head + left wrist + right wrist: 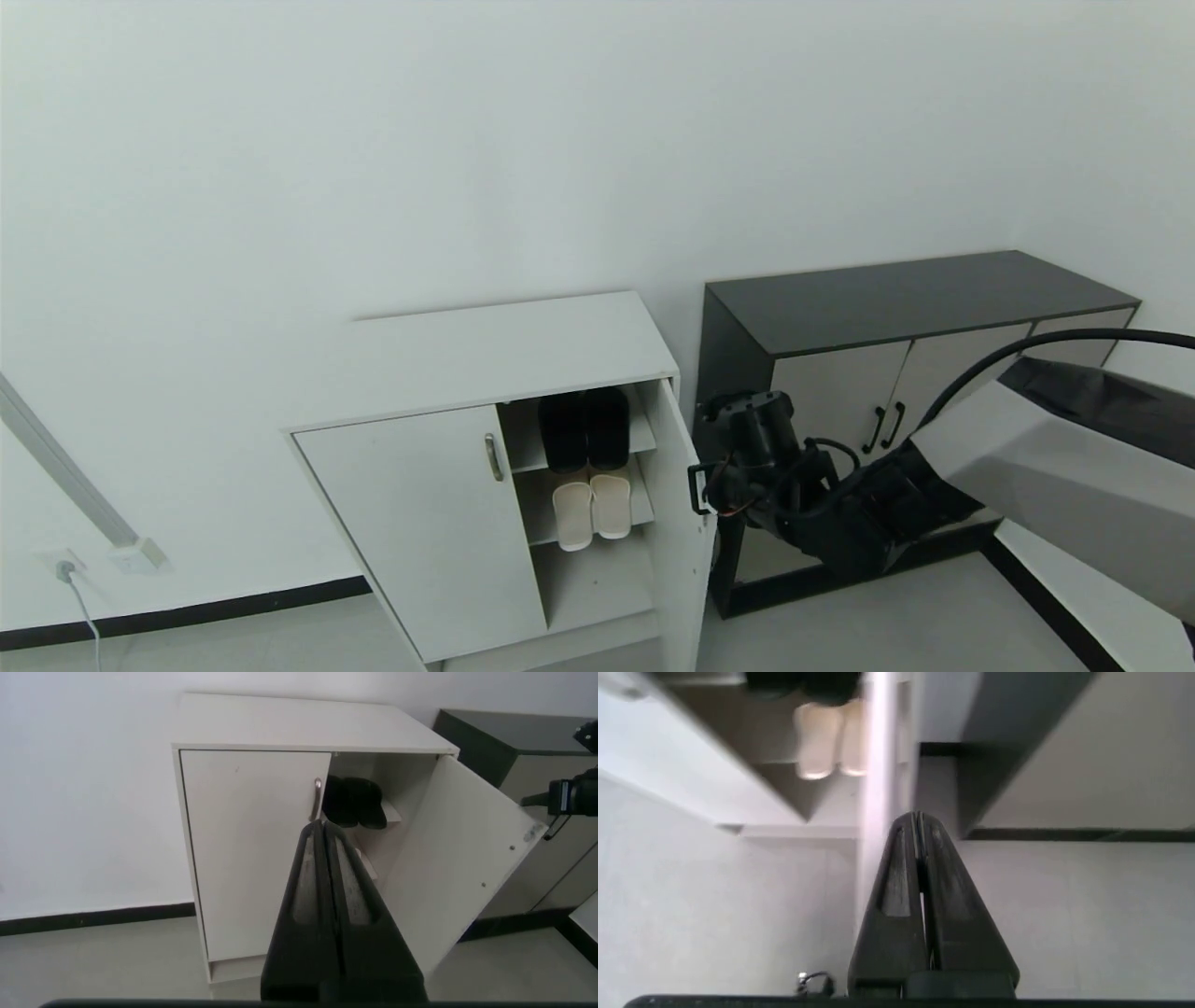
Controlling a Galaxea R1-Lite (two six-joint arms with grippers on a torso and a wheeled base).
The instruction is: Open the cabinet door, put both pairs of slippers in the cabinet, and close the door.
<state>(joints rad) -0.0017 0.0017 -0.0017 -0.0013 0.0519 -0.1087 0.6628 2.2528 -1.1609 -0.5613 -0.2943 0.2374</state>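
Both grippers have their fingers pressed together, with nothing held between them. My right gripper (920, 821) sits on the outer side of the open door (677, 523), just beside its free edge; I cannot tell whether it touches the door. My left gripper (322, 829) hangs well back from the white cabinet (485, 355), pointing toward the silver handle (493, 457) of the closed left door (420, 523). The right-hand door stands swung out toward me, showing the shelves inside. One pair of black slippers (585, 429) stands side by side on the upper shelf. One pair of white slippers (591, 509) lies side by side on the shelf below, heels facing out. A low dark cabinet (906, 299) with pale doors stands just to the right, against the same white wall.
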